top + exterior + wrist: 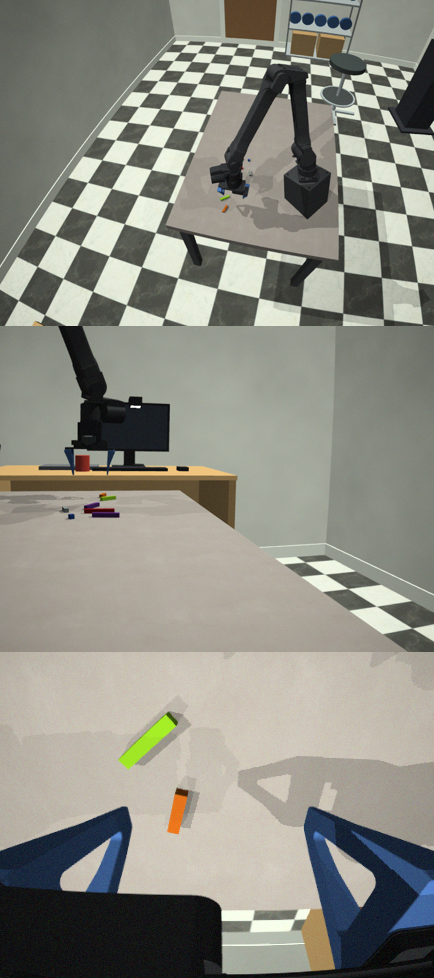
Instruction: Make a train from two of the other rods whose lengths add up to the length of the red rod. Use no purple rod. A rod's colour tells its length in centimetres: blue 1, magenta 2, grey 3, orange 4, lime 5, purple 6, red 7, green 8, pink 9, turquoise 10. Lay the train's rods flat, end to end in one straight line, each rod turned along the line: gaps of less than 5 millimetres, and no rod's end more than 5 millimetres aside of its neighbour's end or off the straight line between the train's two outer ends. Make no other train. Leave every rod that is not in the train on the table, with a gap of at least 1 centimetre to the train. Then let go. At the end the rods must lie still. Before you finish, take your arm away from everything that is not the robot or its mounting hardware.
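Claw (90,473) hanging above the desk (147,571), fingers spread fully apart, gripping nothing. Red rod (99,510) lying flat between two purple rods (105,514), the nearer one just beside it. Grey rod (65,509) and blue rod (70,516) sitting to the left, apart from each other. Orange rod (177,811) and lime rod (148,741) lying farther off, near each other but not touching, not in line.

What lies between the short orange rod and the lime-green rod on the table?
Only bare table top. The wrist view shows the short orange rod and the lime-green rod apart, with nothing between them; the open gripper hangs above, empty.
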